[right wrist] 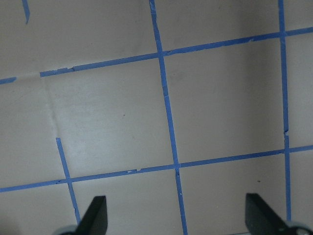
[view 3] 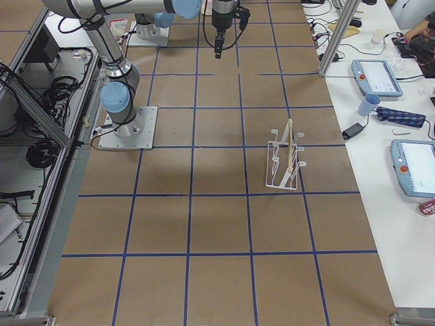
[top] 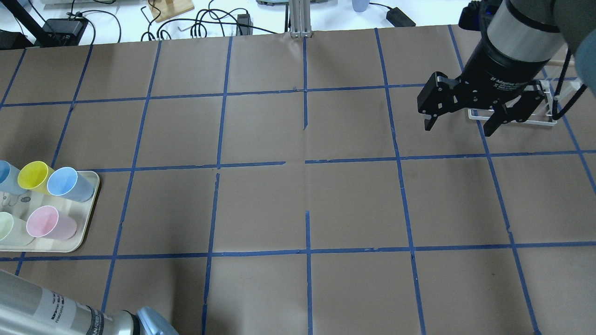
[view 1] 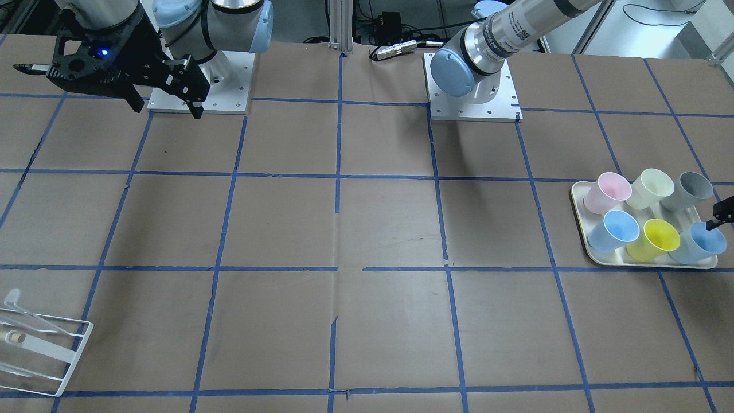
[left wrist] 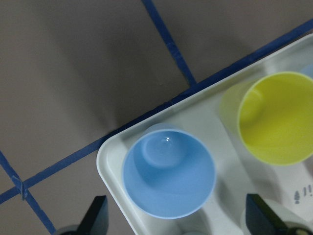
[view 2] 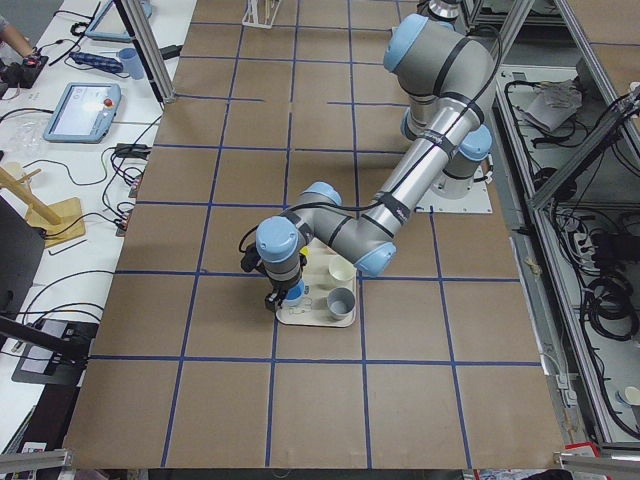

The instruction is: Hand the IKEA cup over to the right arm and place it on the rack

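The pale blue IKEA cup (view 1: 701, 242) stands upright at a corner of the cream tray (view 1: 578, 198), next to a yellow cup (view 1: 658, 238). In the left wrist view the cup (left wrist: 168, 178) lies straight below, between the finger tips. My left gripper (left wrist: 178, 218) is open above it and holds nothing; only a fingertip (view 1: 722, 213) shows at the front view's right edge. My right gripper (top: 458, 128) is open and empty, hanging above bare table away from the white wire rack (top: 512, 118). The rack (view 1: 40, 344) stands at the table's far end from the tray.
The tray also holds a brighter sky-blue cup (view 1: 615, 230), a pink cup (view 1: 608, 192), a cream cup (view 1: 651, 187) and a grey cup (view 1: 688, 191). Brown paper with blue tape lines covers the table (view 1: 367, 229). Both arm bases (view 1: 473, 103) stand at the robot's side.
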`<control>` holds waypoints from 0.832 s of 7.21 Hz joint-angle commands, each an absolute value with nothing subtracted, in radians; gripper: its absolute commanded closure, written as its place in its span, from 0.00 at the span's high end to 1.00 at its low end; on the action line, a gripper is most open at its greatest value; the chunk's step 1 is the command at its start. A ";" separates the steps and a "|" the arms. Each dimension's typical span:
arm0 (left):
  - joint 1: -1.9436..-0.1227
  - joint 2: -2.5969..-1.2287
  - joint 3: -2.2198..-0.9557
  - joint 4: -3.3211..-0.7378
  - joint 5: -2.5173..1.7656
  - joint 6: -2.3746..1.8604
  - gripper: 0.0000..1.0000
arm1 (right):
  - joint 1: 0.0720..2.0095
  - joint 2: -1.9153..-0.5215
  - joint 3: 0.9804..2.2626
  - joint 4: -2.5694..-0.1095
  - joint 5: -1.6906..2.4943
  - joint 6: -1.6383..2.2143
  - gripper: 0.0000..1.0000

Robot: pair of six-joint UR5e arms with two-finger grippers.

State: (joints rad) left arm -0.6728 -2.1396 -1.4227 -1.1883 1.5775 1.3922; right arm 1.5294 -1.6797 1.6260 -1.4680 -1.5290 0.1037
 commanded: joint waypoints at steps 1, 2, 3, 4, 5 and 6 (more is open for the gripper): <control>-0.672 -2.172 -1.417 -1.189 1.568 1.356 1.00 | 1.529 -1.678 1.626 -1.467 -1.528 0.104 1.00; -0.672 -2.184 -1.417 -1.186 1.568 1.350 1.00 | 1.529 -1.683 1.625 -1.466 -1.526 0.104 1.00; -0.673 -2.197 -1.422 -1.183 1.572 1.345 1.00 | 1.529 -1.678 1.624 -1.466 -1.507 0.103 1.00; -0.673 -2.206 -1.414 -1.183 1.577 1.344 1.00 | 1.529 -1.669 1.620 -1.474 -1.481 0.071 1.00; -0.675 -2.206 -1.414 -1.183 1.577 1.345 0.80 | 1.529 -1.670 1.617 -1.486 -1.464 0.033 1.00; -0.675 -2.204 -1.414 -1.183 1.575 1.350 0.39 | 1.523 -1.664 1.620 -1.489 -1.456 0.031 1.00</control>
State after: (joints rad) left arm -0.6743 -2.2038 -1.4151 -1.1829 1.5758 1.3464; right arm 1.5280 -1.6699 1.6193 -1.4821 -1.4714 0.0487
